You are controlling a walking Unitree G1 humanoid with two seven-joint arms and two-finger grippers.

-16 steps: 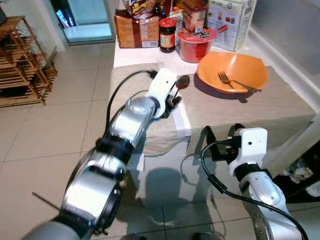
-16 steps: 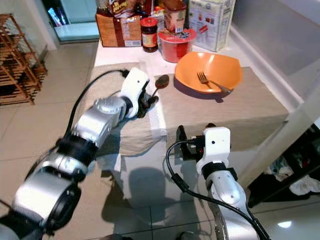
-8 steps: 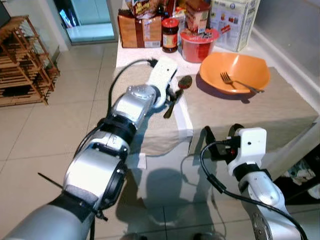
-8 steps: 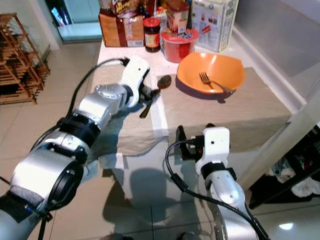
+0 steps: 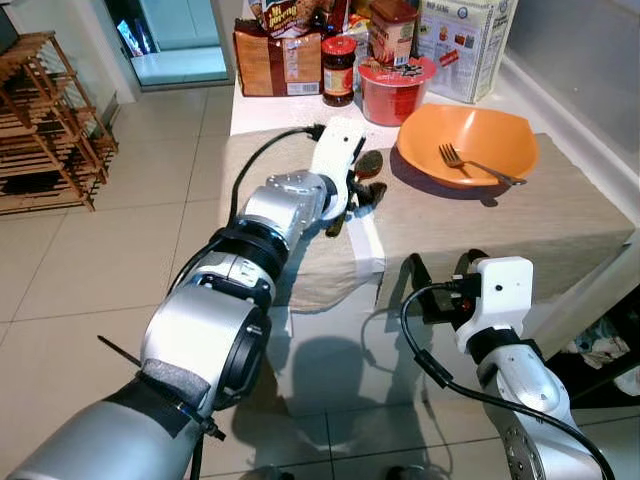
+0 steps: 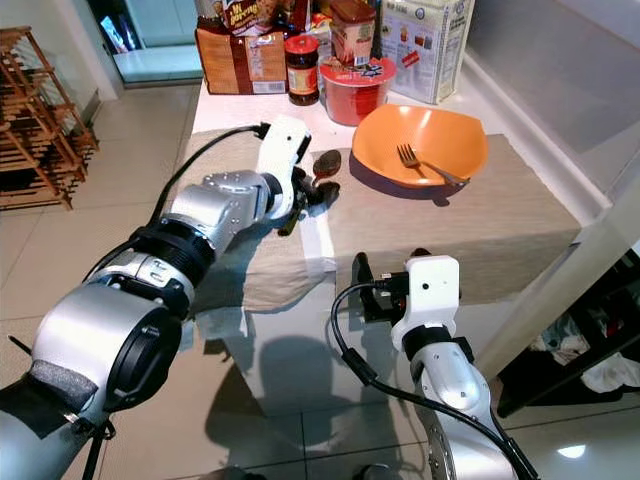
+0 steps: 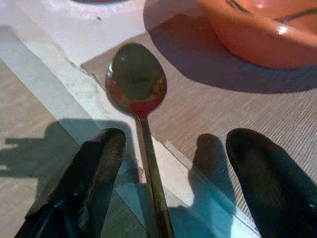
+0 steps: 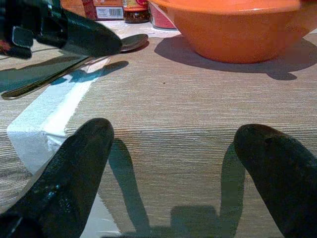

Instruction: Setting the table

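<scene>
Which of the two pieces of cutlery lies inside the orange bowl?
The silver metal fork lies inside the orange bowl. The dark metal spoon lies flat on the table between the open fingers of the left hand.

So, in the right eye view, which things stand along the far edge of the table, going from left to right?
Brown package → dark jar with red lid → red tub → white carton.
</scene>
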